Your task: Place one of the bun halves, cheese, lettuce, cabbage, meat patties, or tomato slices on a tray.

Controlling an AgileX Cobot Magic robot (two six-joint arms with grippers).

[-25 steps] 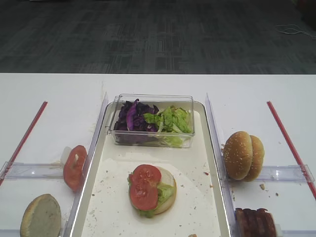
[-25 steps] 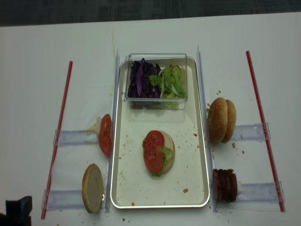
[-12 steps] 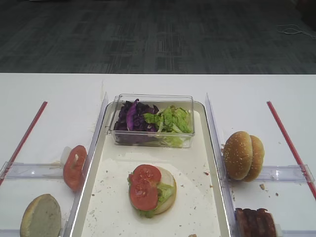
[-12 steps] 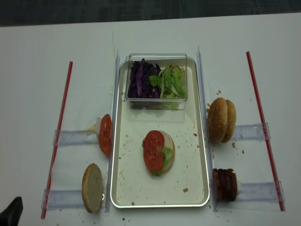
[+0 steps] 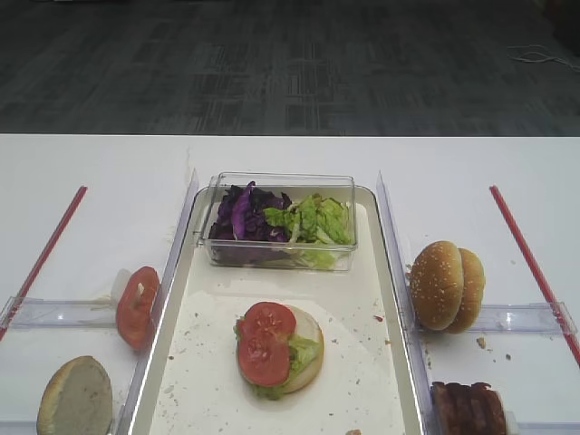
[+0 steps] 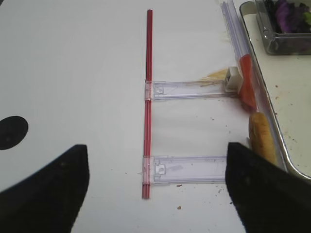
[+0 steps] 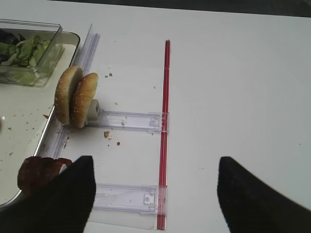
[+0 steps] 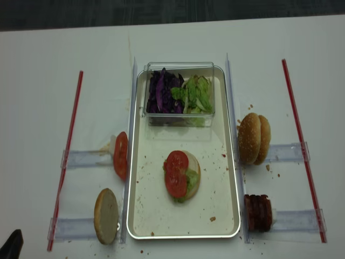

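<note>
Currently my left gripper [image 6: 155, 194] and right gripper [image 7: 153, 194] are agape, empty, flanking the tray [image 8: 141, 216]; rails [image 7: 129, 120] lie beneath.

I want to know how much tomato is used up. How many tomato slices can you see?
3, perhaps more. Two tomato slices lie on the lettuce and bun on the tray. One stands on edge left of the tray; others may hide behind it.

An off-white rectangular metal tray [image 8: 226, 178] with a silvery rim is speckled with brown crumbs. Two bright red round tomato slices [image 8: 176, 172] have paler seed pockets. Dark purple shredded cabbage [image 8: 160, 91] shows violet streaks beside bright green ruffled lettuce [image 8: 197, 93]. Tan domed bun halves [image 8: 253, 138] carry pale sesame dots.
</note>
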